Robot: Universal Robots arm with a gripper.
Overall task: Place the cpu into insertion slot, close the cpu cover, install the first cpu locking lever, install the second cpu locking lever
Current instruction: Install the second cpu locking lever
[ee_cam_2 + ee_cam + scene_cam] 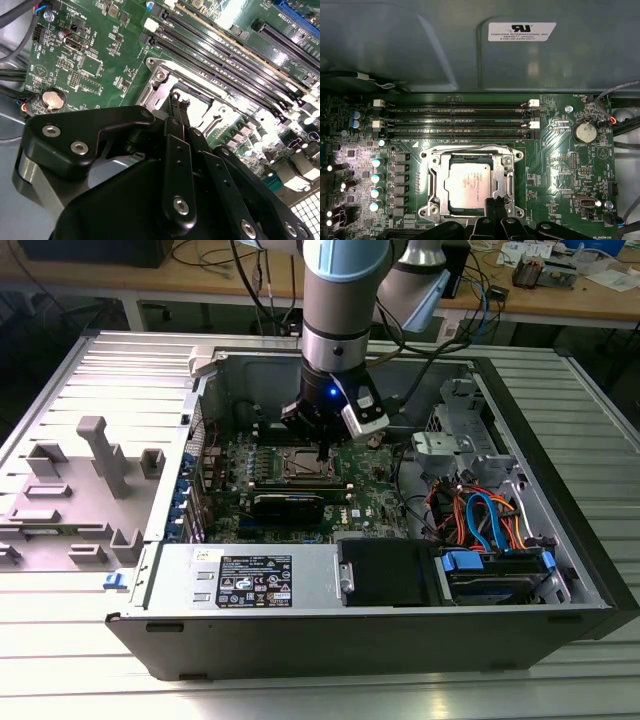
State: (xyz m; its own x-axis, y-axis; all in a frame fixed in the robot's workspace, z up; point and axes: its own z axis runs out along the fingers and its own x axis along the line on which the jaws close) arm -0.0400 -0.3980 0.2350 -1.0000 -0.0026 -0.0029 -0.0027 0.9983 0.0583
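Note:
The cpu [469, 184] lies flat in the insertion slot [431, 165] on the green motherboard, its dull silver top showing. The cpu cover [504, 185], a silver frame with a window, lies down around the chip. My gripper [494, 206] is shut, with its dark fingertips [176, 102] pressed together right at the socket's edge, at or just above the metal frame [159, 82]. I cannot make out the locking levers separately from the frame. In the exterior view the gripper [322, 452] hangs straight down over the socket [298, 466] inside the open computer case.
Long black memory slots [455, 120] run beside the socket, and a coin battery [584, 132] sits off to one side. The case wall [445, 45] rises beyond them. A power supply [260, 580], coloured cables [480, 520] and a grey fixture tray [90, 480] surround the board.

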